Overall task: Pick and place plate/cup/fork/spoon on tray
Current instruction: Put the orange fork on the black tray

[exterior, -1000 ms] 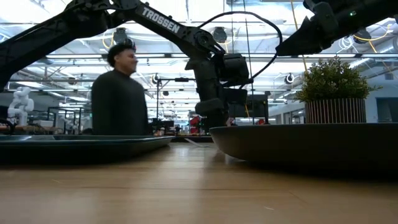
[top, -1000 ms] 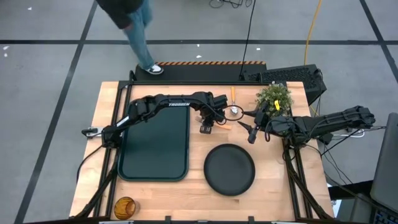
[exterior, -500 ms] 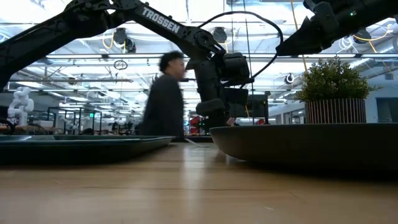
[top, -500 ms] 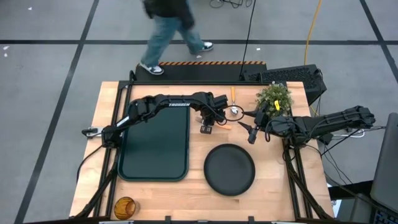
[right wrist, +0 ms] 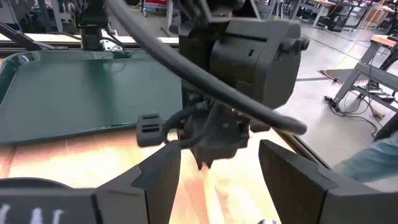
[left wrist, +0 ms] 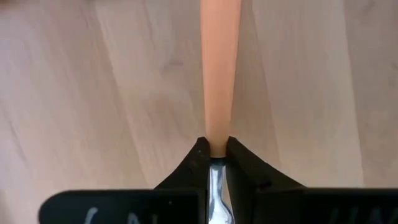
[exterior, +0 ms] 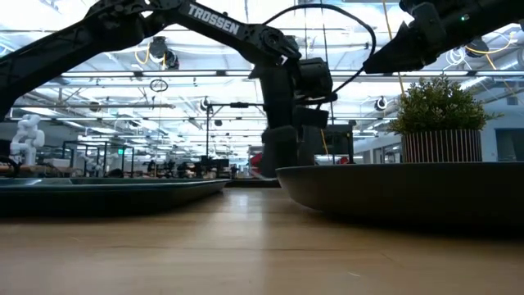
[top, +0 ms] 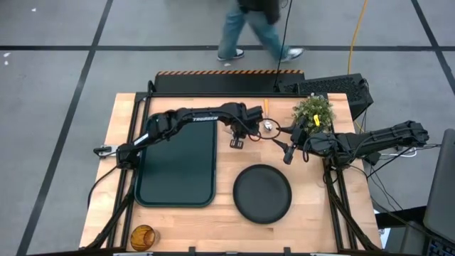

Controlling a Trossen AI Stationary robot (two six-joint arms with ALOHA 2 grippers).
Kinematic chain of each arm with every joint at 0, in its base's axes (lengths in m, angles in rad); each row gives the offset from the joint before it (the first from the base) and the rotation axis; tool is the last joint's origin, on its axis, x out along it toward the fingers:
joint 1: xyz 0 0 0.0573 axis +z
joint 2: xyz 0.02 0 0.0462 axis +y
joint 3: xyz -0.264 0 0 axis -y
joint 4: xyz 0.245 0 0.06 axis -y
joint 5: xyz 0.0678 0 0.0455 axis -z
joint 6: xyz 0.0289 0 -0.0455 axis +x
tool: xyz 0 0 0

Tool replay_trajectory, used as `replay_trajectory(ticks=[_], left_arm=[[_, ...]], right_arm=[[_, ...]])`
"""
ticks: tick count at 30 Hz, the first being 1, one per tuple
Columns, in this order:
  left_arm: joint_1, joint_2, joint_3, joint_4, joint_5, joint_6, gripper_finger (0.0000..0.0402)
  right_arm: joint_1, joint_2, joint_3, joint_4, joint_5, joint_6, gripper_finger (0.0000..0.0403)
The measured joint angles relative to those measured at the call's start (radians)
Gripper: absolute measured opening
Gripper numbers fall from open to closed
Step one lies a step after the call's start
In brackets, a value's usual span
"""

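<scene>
My left gripper (top: 237,140) is shut on a fork (left wrist: 219,74) with an orange handle, just right of the dark green tray (top: 176,165); its tines are hidden. The spoon (top: 268,126) lies on the table at the far middle, its orange handle pointing to the far edge. The round dark plate (top: 262,193) rests on the table right of the tray. The amber cup (top: 143,237) stands at the near left corner. My right gripper (top: 287,151) is open and empty above the table, between the plant and the plate; it faces my left gripper (right wrist: 217,143). My left gripper pinches the fork between its two fingers where the silver neck meets the orange handle (left wrist: 216,148). The fingers point down from above. The handle runs on past the fingertips over the wood, and its free end is out of frame.
A potted plant (top: 313,112) stands at the far right and a black device (top: 334,87) at the far right corner. A person's legs (top: 259,32) pass beyond the far edge. Bare wood lies between the tray and the plate and along the near edge.
My left gripper, shut on the fork, has risen a little and shifted slightly toward the far edge. The person beyond the table has walked from left to right.
</scene>
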Motion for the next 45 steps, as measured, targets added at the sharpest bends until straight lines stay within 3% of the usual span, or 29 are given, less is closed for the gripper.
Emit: replay_trajectory(ticks=[10,29,36,45], left_arm=[[0.033,-0.002,0.048,-0.220,-0.001,-0.006,0.0025],[0.124,-0.107,0.029,-0.313,0.018,-0.094,0.0025],[0.124,-0.213,-0.147,-0.303,0.010,-0.113,0.0025],[0.140,-0.523,-0.543,-0.083,-0.017,-0.196,0.0025]], right_arm=[[0.000,0.000,0.000,-0.042,0.000,0.021,0.0212],[0.000,0.000,0.000,-0.146,0.006,0.066,0.0212],[0.000,0.000,0.000,-0.206,0.006,0.107,0.0212],[0.000,0.000,0.000,-0.213,0.032,0.109,0.0212]])
